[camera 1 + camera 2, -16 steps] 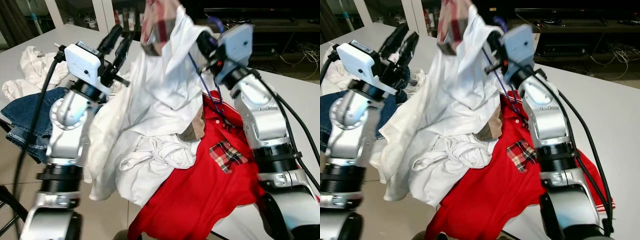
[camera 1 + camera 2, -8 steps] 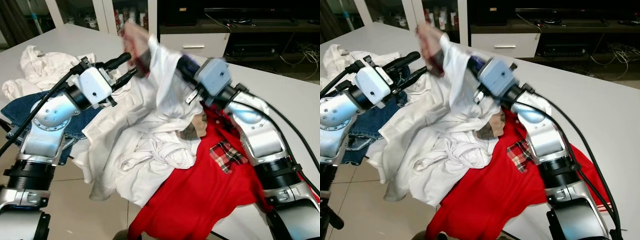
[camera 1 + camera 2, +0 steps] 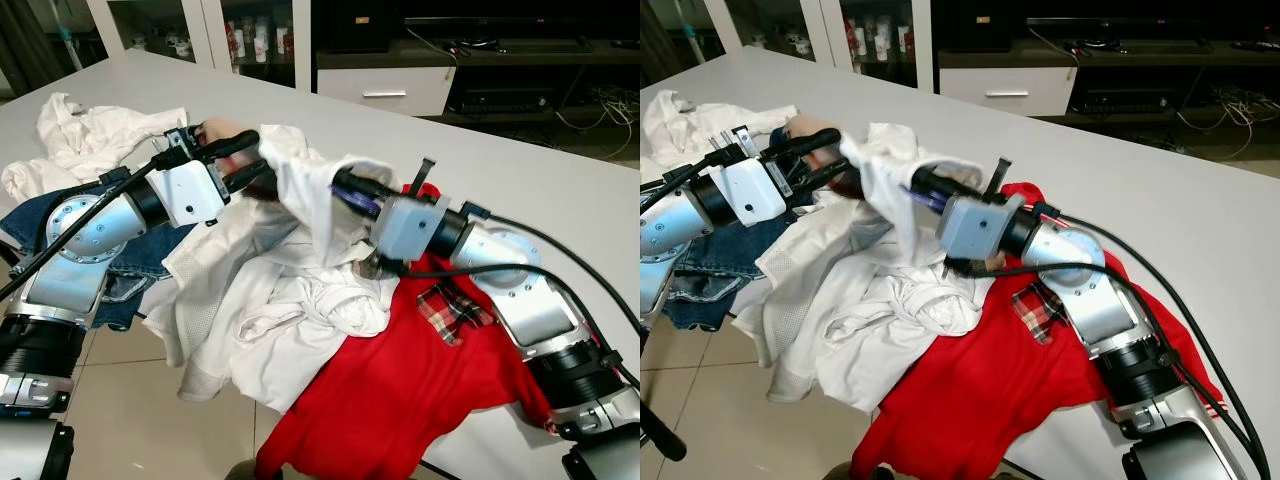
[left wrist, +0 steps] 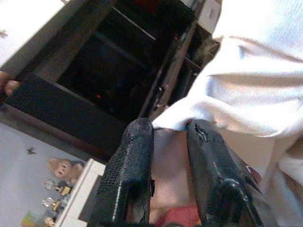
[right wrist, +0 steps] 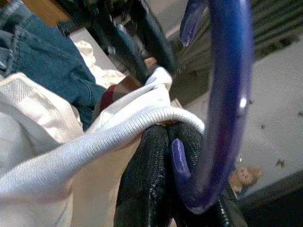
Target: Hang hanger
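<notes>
silver arms (image 3: 95,225) — black cables (image 3: 560,250) | white wrist boxes (image 3: 190,192)

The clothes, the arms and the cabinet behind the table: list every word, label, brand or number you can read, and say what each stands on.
No text can be read.
Bottles in the glass cabinet: labels too small and blurred.
Red shirt, white garment, jeans: no print or tag lettering shows; the red shirt's pocket is just plaid.
Left tool and right tool, which pinches the white garment beside the blue hanger hook: no markings readable.
</notes>
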`<state>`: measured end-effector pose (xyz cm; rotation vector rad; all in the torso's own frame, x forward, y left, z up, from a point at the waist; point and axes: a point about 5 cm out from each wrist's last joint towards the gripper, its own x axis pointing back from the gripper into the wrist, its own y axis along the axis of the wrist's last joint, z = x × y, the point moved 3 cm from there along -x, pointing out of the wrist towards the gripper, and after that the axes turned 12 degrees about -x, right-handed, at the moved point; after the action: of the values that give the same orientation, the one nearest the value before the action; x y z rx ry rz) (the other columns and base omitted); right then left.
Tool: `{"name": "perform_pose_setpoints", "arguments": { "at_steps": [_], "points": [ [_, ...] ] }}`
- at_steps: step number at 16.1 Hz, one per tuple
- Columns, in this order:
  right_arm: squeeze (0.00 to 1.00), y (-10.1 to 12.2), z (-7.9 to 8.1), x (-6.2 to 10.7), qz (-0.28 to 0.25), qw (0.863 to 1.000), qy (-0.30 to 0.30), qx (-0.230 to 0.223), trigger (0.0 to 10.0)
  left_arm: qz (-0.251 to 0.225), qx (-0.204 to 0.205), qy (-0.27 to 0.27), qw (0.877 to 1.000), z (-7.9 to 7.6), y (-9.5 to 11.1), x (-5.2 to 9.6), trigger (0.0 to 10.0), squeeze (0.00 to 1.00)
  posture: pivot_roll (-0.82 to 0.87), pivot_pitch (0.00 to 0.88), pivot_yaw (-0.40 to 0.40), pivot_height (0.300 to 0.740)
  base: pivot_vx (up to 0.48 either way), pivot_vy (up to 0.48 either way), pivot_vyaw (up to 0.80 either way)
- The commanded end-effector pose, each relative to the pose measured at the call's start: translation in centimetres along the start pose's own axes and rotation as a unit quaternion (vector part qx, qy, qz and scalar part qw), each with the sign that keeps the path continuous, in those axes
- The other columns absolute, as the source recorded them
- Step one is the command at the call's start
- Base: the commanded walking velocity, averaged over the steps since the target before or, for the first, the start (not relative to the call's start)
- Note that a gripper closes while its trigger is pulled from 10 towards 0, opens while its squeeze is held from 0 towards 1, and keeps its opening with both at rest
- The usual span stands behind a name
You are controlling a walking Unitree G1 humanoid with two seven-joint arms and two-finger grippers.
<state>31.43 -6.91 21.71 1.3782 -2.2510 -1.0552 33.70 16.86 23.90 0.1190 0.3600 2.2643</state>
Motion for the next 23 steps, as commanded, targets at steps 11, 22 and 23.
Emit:
{"name": "perform_pose_setpoints", "arguments": {
  "at_steps": [11,22,23],
  "points": [
    [0.00,3.6,2.1,-1.3,-0.072,0.978,0.081,0.180,10.0,0.020,0.055,-0.118,0.991,-4.4,-0.7,-0.4,10.0,0.00,0.08,0.000,0.022,0.740,0.000,0.000,0.00],
    [0.00,3.9,1.2,-1.2,-0.092,0.971,0.043,0.215,10.0,0.020,0.098,-0.137,0.985,-5.8,-0.5,-0.3,0.0,0.00,0.08,0.000,0.019,0.740,0.000,0.000,0.00],
    [0.00,3.6,1.0,-1.1,-0.088,0.971,0.040,0.220,10.0,0.019,0.100,-0.138,0.985,-5.8,-0.5,-0.3,0.0,0.00,0.08,0.000,0.018,0.740,0.000,0.000,0.00]
  ]
}}
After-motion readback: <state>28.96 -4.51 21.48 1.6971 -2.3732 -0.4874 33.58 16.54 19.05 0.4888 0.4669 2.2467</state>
